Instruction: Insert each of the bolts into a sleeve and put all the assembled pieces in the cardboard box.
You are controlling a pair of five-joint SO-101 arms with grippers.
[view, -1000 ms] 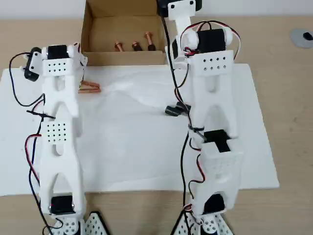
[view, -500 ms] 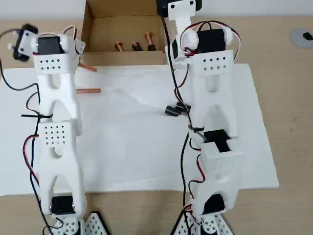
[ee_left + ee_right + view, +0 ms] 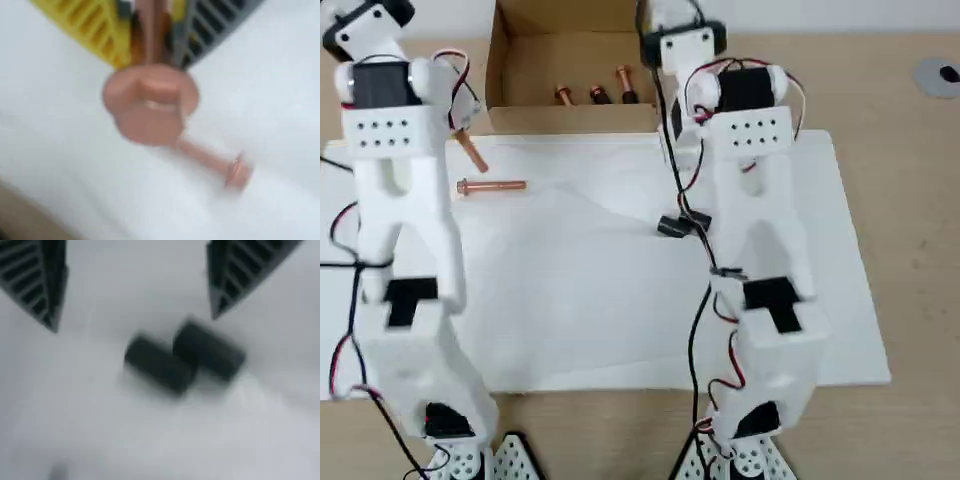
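- Near the far-left corner of the white sheet (image 3: 600, 300), the held bolt (image 3: 150, 102) is pinched by its shank in the left gripper (image 3: 150, 52), jaws closed on it, head out past the fingertips.
- Loose bolt (image 3: 492, 186) lies flat on the sheet just beside it.
- Two black sleeves (image 3: 157, 365) lie touching mid-sheet. The right gripper (image 3: 134, 320) hangs over them, jaws wide, holding nothing.
- Cardboard box (image 3: 500, 70) at the far edge holds three assembled pieces (image 3: 598, 94).
- Judged three of five done; two bolts not yet sleeved or boxed.
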